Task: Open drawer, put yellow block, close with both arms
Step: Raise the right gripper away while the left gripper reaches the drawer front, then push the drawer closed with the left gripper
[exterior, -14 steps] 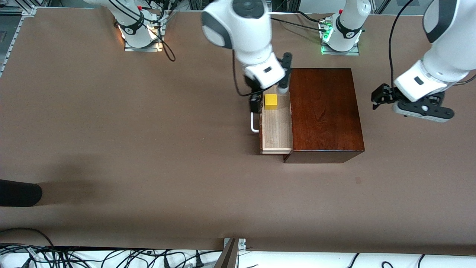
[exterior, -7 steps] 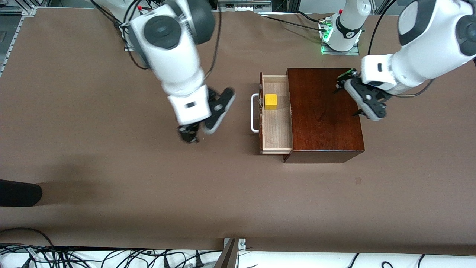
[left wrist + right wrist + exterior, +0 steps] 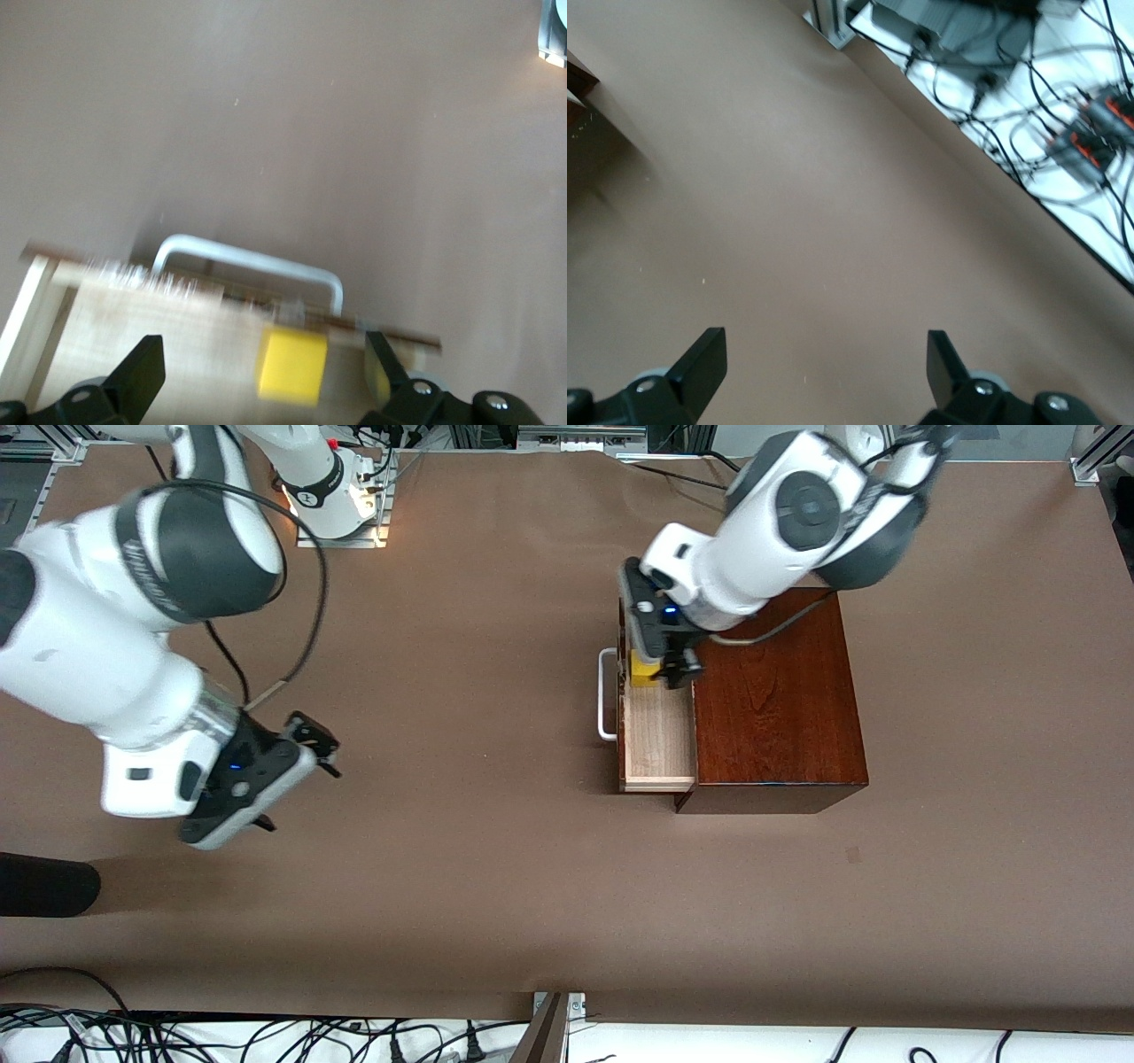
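Note:
The drawer (image 3: 660, 748) stands pulled out of the dark wooden box (image 3: 780, 708), with its white handle (image 3: 606, 700) toward the right arm's end of the table. The yellow block (image 3: 643, 672) lies in the drawer, partly hidden by my left gripper (image 3: 666, 669). In the left wrist view the block (image 3: 292, 363) sits between my open left gripper's (image 3: 261, 372) fingers, clear of both, near the handle (image 3: 248, 264). My right gripper (image 3: 297, 786) is open and empty over bare table, well away toward the right arm's end; the right wrist view shows it (image 3: 824, 367) above bare table.
A dark rounded object (image 3: 44, 884) lies at the table's edge, at the right arm's end. Cables (image 3: 266, 1041) run below the edge nearest the front camera and show in the right wrist view (image 3: 1063, 106). The arm bases (image 3: 332, 500) stand along the farthest edge.
My right arm has swung away from the drawer toward its own end of the table. My left arm has come across the box and now has its open gripper over the yellow block.

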Controlling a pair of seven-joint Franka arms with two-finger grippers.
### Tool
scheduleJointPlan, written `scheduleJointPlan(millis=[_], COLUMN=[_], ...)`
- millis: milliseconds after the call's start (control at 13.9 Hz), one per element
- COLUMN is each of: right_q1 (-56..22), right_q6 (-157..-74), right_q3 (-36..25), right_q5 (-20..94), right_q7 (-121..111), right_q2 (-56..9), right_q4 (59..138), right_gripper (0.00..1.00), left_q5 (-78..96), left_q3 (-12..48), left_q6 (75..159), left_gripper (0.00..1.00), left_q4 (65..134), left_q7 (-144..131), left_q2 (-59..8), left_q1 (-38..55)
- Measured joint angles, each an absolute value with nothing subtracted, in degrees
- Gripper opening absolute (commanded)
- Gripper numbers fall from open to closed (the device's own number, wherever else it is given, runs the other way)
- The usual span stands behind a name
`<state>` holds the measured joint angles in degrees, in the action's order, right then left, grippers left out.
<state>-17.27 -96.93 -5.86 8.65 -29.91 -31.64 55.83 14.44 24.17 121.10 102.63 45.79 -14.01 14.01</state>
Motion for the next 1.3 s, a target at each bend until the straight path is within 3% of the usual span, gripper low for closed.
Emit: scheduleJointPlan(millis=[288,720,936,1296], right_q1=[-15.5,-14.9,-14.9,-15.1], right_q6=[-94.8,-94.2,-94.4,-95.1], right_q3=[-6.7,-7.7,-7.3,-6.7], right_q5=[8.7,5.7,2.4,0.5], right_q7=[-26.3,-17.8,-12.5,-6.1], right_q2=[-24.1,-7.5,-1.8,-0.8], right_q4=[62.6,83.2,90.8,93.4], right_gripper=[1.00,1.00,1.00,1.00], left_q5=[6.3,-2.4,-3.6,-4.4], left_q3=[24.2,24.1,23.8,21.1], left_q6=[132.2,134.8,134.2,125.0], left_gripper=[1.00,1.00,1.00,1.00], left_q4=[102.3,102.0,102.0,100.4], left_q7=[46.3,46.6,46.6,46.3], left_q2=[-22.5,-28.7,-29.4,-29.6], left_q1=[20.5,23.3,23.4,23.5])
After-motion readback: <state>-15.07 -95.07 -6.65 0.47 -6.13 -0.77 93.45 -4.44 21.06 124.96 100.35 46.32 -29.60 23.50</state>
